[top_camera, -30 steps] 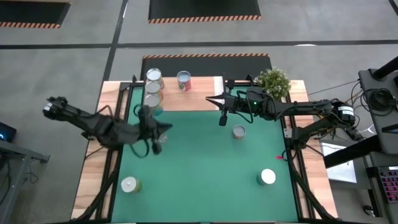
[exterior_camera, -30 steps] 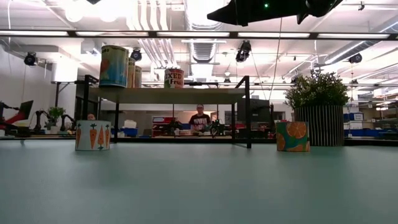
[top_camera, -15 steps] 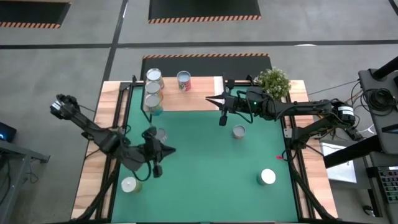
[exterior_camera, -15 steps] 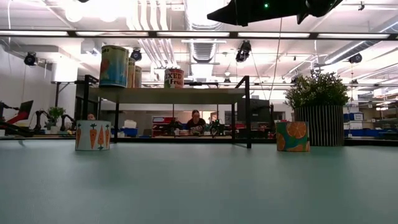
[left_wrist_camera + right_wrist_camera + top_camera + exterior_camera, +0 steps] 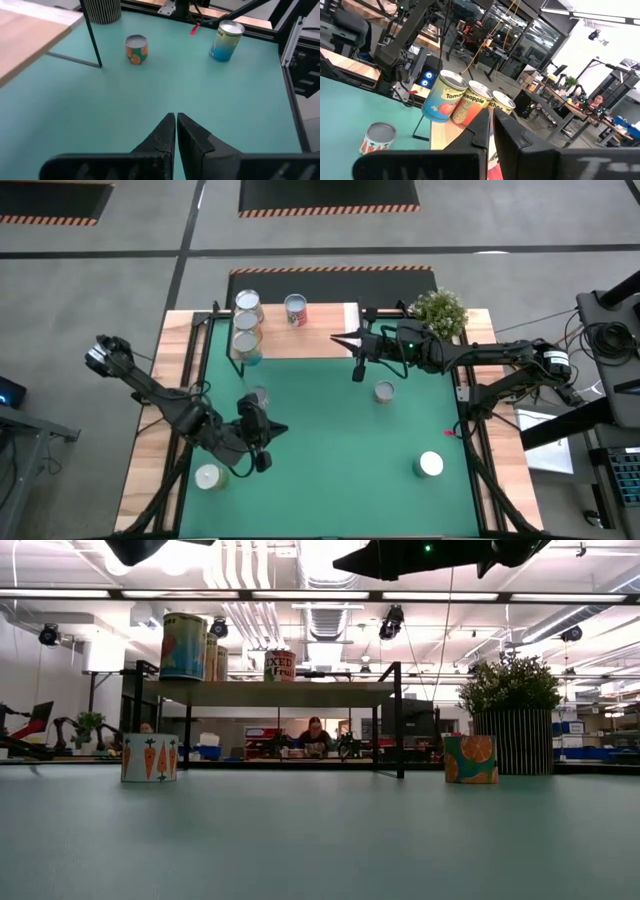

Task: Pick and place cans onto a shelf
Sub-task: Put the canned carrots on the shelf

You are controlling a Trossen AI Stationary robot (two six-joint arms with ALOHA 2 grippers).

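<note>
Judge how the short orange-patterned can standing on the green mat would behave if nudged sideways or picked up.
The short can looks wider than tall and stands on its flat end, so it would probably slide rather than tip. Its walls look like rigid metal, so likely stiff under a squeeze. Knocked onto its round side, it could roll across the smooth mat.

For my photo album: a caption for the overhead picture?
Four cans on the shelf, four on the green table; both claws shut, empty.

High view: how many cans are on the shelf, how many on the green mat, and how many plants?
Cans on the shelf: 4
Cans on the green mat: 4
Potted plant: 1
Total: 9 things, 8 of them cans
</note>
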